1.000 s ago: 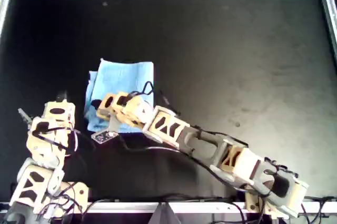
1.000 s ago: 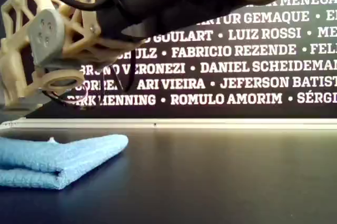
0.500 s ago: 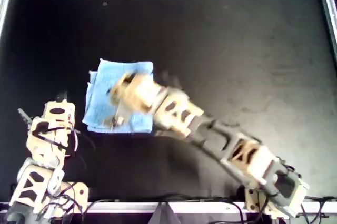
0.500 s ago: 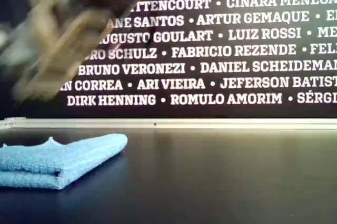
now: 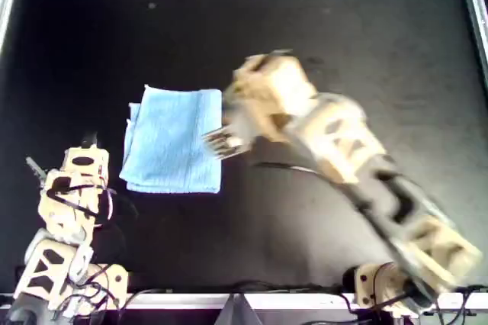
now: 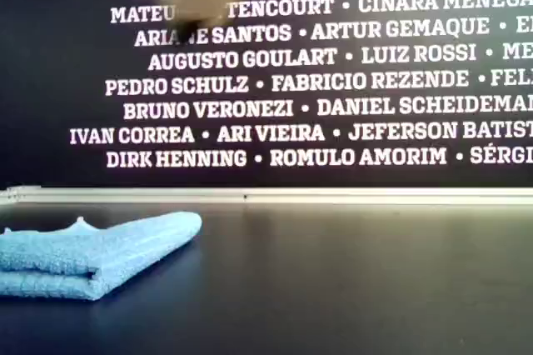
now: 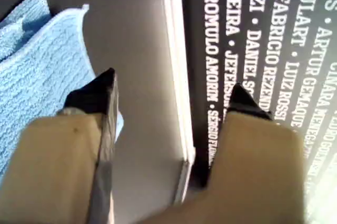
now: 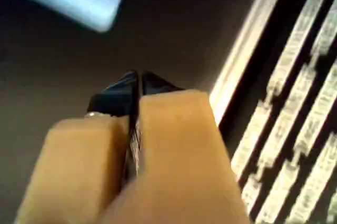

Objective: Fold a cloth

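blue cloth beside white lettered wall

Overhead view: even, fairly bright light on a matte black table, no glare, but the right arm is motion-blurred w/ soft smeared edges, while the cloth and left arm stay sharp. Exterior view: dim low down, white wall lettering crisp, faint sheen on the tabletop, cloth throws a soft shadow beside it, and a tan blur smears across the top. Wrist views: left one in focus w/ fingers near-lens soft; right one blurry throughout, fingers and background streaked.
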